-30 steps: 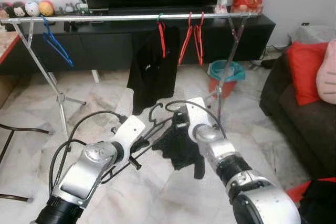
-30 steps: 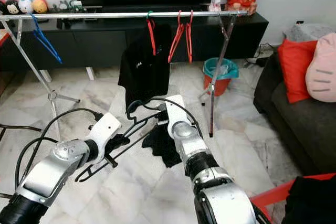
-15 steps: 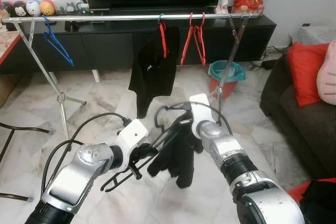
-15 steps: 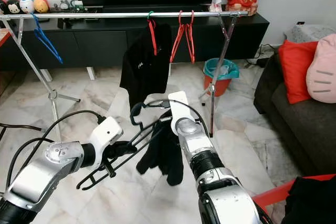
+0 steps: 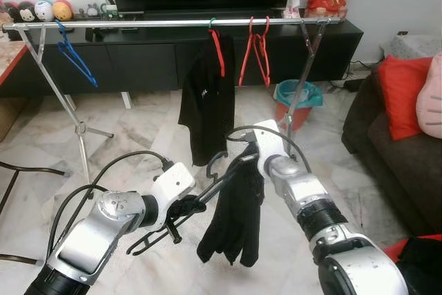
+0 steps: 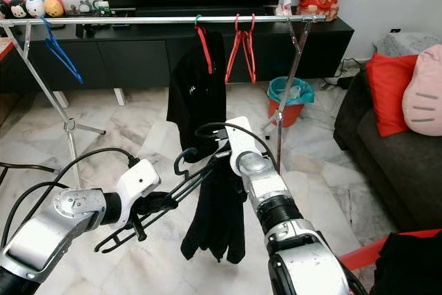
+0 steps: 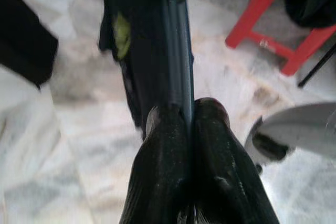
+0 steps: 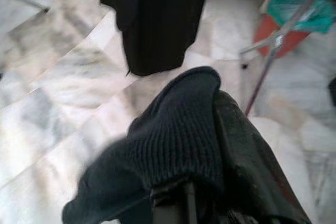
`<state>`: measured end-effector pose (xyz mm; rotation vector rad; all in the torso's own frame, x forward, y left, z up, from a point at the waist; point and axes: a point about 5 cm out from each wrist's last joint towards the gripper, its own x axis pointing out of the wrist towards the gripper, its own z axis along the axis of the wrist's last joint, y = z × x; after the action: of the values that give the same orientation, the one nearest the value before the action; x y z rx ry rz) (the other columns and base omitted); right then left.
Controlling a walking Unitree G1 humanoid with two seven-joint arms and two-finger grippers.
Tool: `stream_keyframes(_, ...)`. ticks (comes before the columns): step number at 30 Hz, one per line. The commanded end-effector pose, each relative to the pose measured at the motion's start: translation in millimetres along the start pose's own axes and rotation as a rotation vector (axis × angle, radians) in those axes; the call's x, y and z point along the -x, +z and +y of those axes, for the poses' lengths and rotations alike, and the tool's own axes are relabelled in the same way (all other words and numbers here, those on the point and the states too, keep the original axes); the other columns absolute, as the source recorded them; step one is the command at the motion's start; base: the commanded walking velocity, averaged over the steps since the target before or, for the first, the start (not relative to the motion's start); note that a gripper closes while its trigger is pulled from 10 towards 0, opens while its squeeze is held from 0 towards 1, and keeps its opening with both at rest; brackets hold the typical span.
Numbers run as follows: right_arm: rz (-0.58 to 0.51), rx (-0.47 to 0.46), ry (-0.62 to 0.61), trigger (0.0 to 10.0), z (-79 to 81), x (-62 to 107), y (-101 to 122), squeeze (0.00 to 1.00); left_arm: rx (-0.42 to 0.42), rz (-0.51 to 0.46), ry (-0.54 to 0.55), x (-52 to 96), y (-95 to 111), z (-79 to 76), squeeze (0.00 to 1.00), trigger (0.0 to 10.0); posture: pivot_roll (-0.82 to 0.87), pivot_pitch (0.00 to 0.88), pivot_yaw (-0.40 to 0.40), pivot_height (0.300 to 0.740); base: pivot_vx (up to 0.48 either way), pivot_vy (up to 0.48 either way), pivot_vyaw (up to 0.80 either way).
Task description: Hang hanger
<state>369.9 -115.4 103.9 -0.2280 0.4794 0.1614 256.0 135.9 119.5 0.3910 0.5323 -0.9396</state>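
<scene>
The left gripper [image 7: 190, 116] pinches the thin black wire hanger [image 5: 186, 211] tight; the right gripper [image 5: 250, 167] clamps the black knitted garment [image 5: 235, 215] draped on it, below the silver rail [image 5: 173, 23].

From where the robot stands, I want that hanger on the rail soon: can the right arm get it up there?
Probably not yet. The right gripper holds the black hanger and garment low over the floor, the rail well beyond and above. Open rail between the blue hanger and shirt.
</scene>
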Motion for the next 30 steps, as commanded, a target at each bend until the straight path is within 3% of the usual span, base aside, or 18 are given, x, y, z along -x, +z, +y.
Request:
stream_keyframes(1, -0.078, 0.001, -0.017, 10.0, -3.4, 3.5, 20, 0.0, 0.001, 0.034, -0.013, -1.0, -4, -2.2, 0.0, 10.0, 0.09, 0.0, -0.041, 0.74, 0.0, 0.0, 0.0)
stream_keyframes(10, -0.09, -0.01, 0.003, 10.0, 3.0, 5.2, 26, 0.0, 0.004, 0.035, 0.019, -2.9, -2, 0.6, 0.0, 10.0, 0.09, 0.0, -0.041, 0.74, 0.0, 0.0, 0.0)
stream_keyframes(20, -0.075, -0.012, 0.022, 10.0, 10.4, 5.8, 20, 0.0, 0.021, -0.045, 0.204, -6.4, 16, 20.3, 0.0, 10.0, 0.09, 0.0, -0.042, 0.74, 0.0, 0.0, 0.0)
stream_keyframes(30, -0.06, -0.003, 0.006, 10.0, 6.4, 6.2, 15, 0.0, -0.014, 0.014, 0.294, 2.9, 14, 32.3, 0.0, 10.0, 0.09, 0.0, -0.044, 0.74, 0.0, 0.0, 0.0)
